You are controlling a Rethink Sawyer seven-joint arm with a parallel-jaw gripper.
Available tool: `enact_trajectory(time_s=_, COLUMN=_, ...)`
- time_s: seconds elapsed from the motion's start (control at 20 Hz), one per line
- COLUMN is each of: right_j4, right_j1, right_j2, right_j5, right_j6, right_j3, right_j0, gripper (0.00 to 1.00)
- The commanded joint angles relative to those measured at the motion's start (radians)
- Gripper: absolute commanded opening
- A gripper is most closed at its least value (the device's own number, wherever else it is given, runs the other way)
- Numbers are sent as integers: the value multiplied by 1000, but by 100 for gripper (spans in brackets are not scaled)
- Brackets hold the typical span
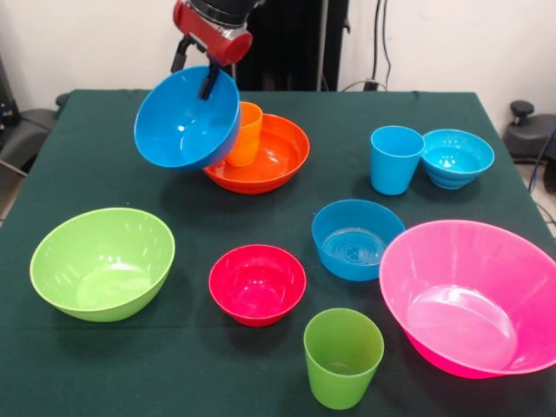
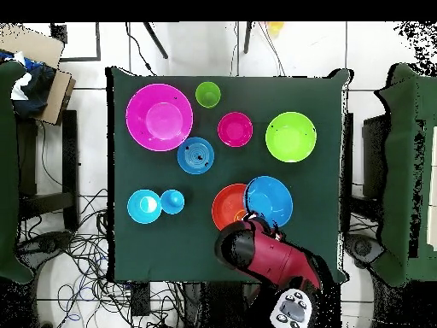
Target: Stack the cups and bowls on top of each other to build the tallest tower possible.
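In the front view, the claw (image 1: pixel 195 74) is gripping the rim of the lifted bowl (image 1: pixel 187 119), which is hanging tilted above the counter (image 1: pixel 104 156) at the far left. Behind it the wide bowl (image 1: pixel 269 161) is holding 1 upright cup (image 1: pixel 246 132). Far right, a second cup (image 1: pixel 395 159) is standing just left of the far small bowl (image 1: pixel 458 158). The medium bowl (image 1: pixel 356 239) is sitting at centre, just beside the near-right large bowl (image 1: pixel 473 295). The near small bowl (image 1: pixel 257 284) is lying between that pair and the near-left large bowl (image 1: pixel 102 263), with a third cup (image 1: pixel 342 357) standing nearest the front edge.
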Motion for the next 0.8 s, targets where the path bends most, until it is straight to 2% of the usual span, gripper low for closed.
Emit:
enact_trajectory(time_s=0.05, right_j4=-35, right_j1=11, right_j2=124, right_j5=9, right_j6=91, right_j3=27, right_j0=25, gripper=100)
enact_trajectory(time_s=0.8, right_j4=-30, right_j1=14, right_j2=120, right_j5=32, right_j6=88, right_j3=16, right_j0=33, gripper=100)
